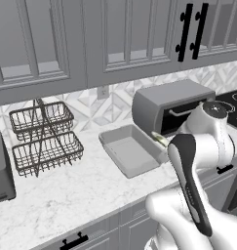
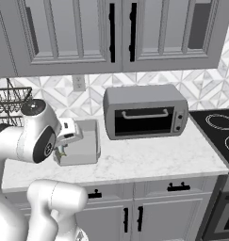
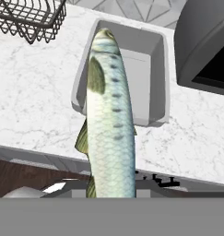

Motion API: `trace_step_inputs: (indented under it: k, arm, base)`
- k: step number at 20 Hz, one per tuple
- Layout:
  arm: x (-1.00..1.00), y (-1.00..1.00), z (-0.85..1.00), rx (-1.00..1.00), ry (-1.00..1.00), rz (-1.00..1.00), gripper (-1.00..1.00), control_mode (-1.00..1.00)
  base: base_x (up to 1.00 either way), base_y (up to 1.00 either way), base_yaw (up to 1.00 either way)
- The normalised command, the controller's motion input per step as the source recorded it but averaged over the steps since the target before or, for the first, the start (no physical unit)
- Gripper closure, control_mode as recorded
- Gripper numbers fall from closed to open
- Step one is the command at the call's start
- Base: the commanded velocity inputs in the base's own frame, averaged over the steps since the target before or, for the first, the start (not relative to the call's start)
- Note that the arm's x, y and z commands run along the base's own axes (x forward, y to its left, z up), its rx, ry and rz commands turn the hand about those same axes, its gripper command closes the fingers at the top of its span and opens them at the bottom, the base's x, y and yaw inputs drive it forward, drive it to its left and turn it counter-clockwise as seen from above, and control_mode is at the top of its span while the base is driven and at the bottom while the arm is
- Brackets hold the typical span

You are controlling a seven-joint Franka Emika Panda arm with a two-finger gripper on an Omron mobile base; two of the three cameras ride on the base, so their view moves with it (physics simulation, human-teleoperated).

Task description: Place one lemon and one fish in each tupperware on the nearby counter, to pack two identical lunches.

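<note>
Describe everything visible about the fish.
The fish is long and slender, pale silvery-green with fine scales, a row of dark spots along its side and olive fins. In the hand view it runs lengthwise up from the bottom, its far end over the tupperware; where the shut gripper grips it is hidden. A sliver of it shows beside the arm in the left base view.

- The arm (image 1: 198, 161) was bent at the elbow and reached forward — pretty hunched.
- The gripper (image 2: 61, 151) pointed downward, jaws clamped on the fish (image 3: 109, 120).

Even flat lighting, soft shadows, sharp render
</note>
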Motion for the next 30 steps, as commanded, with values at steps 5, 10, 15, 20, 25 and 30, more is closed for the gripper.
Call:
trace_step_inputs:
  k: [5,10,15,20,25,30]
  arm:
    - [0.63,0.00,-0.50,0.00,0.00,-0.14,1.00,-1.00]
    - [0.88,0.00,-0.34,0.00,0.02,-0.14,1.00,-1.00]
    - [0.98,0.01,-0.32,0.00,0.11,-0.08,1.00,-1.00]
    - [0.78,0.14,-0.30,0.00,0.10,0.00,1.00,-1.00]
    - [0.61,0.17,-0.27,0.00,0.10,0.00,1.00,-1.00]
    - [0.44,0.01,-0.32,0.00,0.06,0.00,1.00,-1.00]
  base:
    - [0.00,0.00,0.00]
    - [0.00,0.00,0.00]
    - [0.00,0.00,0.00]
    - [0.00,0.00,0.00]
    - [0.00,0.00,0.00]
    - [0.00,0.00,0.00]
